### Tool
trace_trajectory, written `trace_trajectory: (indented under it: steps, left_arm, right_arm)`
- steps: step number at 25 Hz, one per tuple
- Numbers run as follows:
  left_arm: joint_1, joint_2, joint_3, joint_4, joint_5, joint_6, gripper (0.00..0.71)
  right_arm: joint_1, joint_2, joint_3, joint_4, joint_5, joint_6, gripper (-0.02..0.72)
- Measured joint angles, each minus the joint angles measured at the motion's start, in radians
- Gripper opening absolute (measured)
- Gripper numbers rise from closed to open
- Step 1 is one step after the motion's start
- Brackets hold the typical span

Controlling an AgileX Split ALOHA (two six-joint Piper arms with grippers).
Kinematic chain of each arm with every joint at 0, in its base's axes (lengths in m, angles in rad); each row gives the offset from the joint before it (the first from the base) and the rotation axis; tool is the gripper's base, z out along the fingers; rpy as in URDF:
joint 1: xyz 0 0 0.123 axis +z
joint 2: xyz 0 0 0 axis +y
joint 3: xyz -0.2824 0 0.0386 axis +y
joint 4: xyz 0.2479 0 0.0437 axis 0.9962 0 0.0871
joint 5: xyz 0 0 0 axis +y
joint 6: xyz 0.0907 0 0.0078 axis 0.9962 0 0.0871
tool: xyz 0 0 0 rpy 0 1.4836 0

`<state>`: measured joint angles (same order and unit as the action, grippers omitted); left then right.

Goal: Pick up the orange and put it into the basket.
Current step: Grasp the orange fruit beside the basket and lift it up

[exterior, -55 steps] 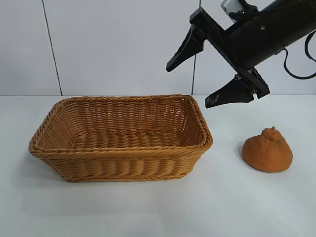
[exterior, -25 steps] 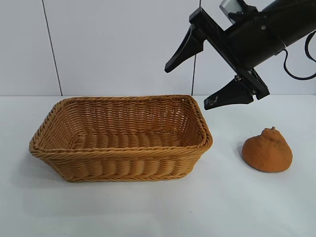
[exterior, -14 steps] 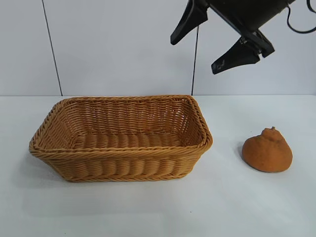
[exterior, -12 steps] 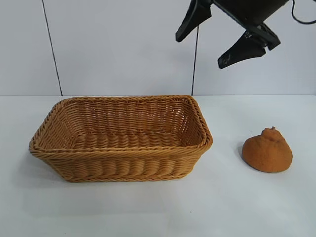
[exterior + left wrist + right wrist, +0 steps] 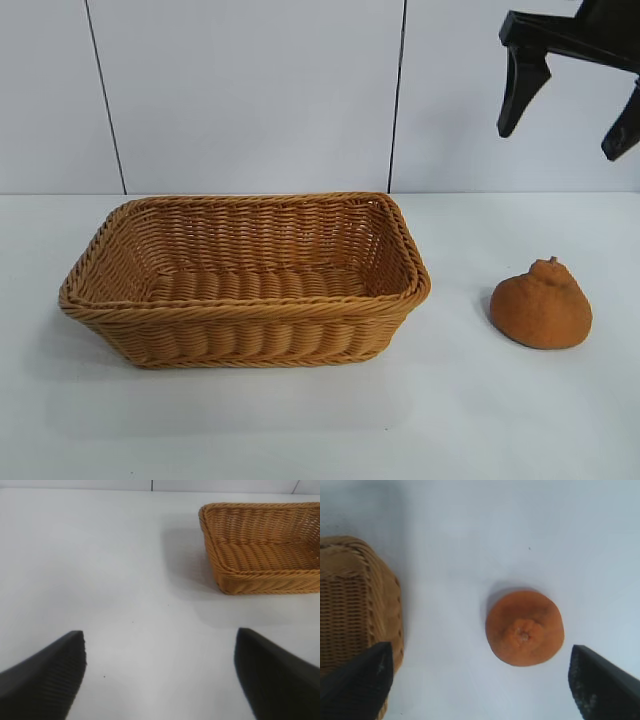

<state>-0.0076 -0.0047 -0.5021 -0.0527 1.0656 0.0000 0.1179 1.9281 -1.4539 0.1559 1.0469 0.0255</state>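
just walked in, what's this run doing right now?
The right gripper hangs open, high above the orange, which sits untouched on the table to the right of the basket. The basket holds nothing. The left gripper is open too, parked over bare table off to the basket's side. No grasp yet.
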Motion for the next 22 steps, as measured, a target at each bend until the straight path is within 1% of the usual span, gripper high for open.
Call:
trace_trajectory:
  steps: [10,11,12,13,14,16,18,19,22]
  left_arm:
    - [0.000,0.000,0.000,0.000,0.000,0.000,0.582]
    - [0.000,0.000,0.000,0.000,0.000,0.000,0.582]
    - [0.000,0.000,0.000,0.000,0.000,0.000,0.582]
    - [0.000,0.000,0.000,0.000,0.000,0.000,0.582]
    - [0.000,0.000,0.000,0.000,0.000,0.000,0.582]
    - [0.000,0.000,0.000,0.000,0.000,0.000,0.582]
    - [0.000,0.000,0.000,0.000,-0.001,0.000,0.582]
    - [0.000,0.000,0.000,0.000,-0.001,0.000,0.582]
    - [0.000,0.000,0.000,0.000,-0.001,0.000,0.582]
  right_arm:
    - [0.000,0.231,0.000,-0.007,-0.015,-0.001,0.652]
    - [0.000,0.235,0.000,-0.009,-0.020,-0.001,0.645]
    - [0.000,0.236,0.000,-0.009,-0.027,-0.001,0.618]
    - [0.000,0.236,0.000,-0.010,-0.030,-0.001,0.578]
    - [0.000,0.236,-0.002,-0.012,-0.030,-0.001,0.505]
    - [0.000,0.236,-0.003,-0.013,-0.027,-0.001,0.304]
    - [0.000,0.231,-0.003,-0.013,-0.007,-0.001,0.110]
    - [0.000,0.221,-0.003,-0.013,0.000,-0.001,0.041]
    - [0.000,0.186,-0.008,-0.015,0.001,-0.001,0.034]
